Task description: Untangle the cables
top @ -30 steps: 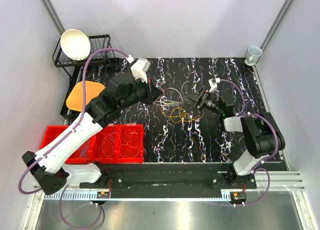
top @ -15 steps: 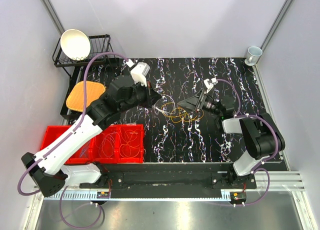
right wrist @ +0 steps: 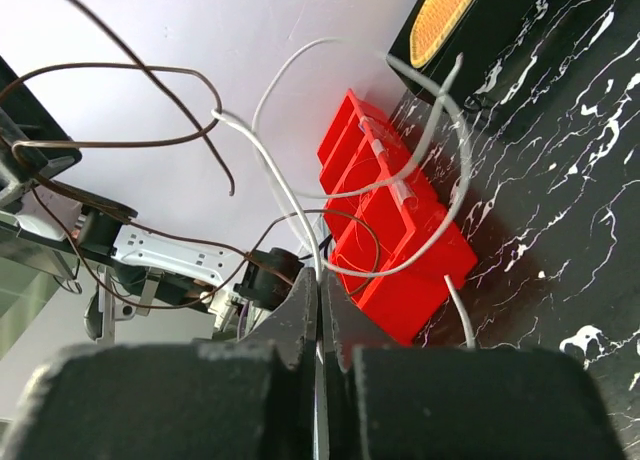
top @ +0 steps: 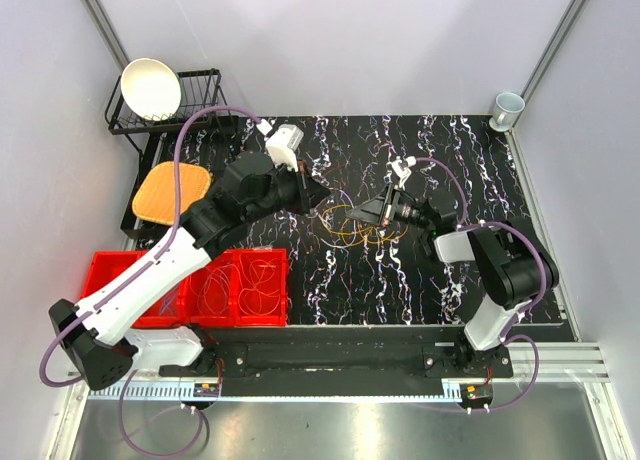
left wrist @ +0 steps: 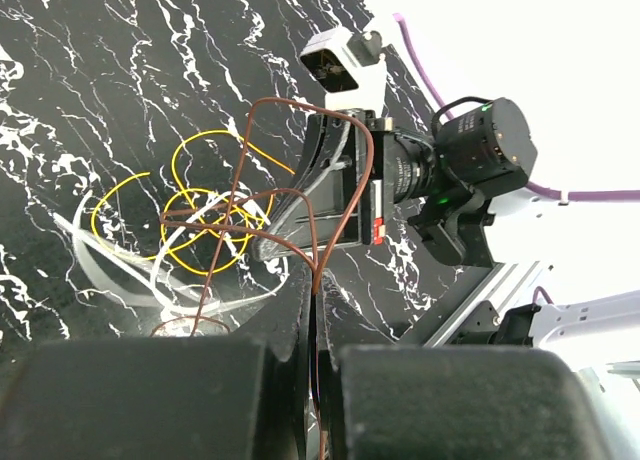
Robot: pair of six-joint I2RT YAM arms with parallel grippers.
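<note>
The cables lie tangled in the middle of the black mat: yellow loops, a white cable and a brown cable. My left gripper is at the tangle's left side. It is shut on the brown cable, which rises in a tall loop. From the right, my right gripper meets the tangle. It is shut on the white cable, which arcs up out of its tips. The brown cable crosses in front of it.
Red bins holding coiled cables sit at the mat's left front. An orange pad and a wire rack with a white bowl stand at the back left. A mug is at the back right corner.
My right gripper has moved left into the tangle and shut on the white cable. The left gripper has barely moved, still shut on the brown cable.
</note>
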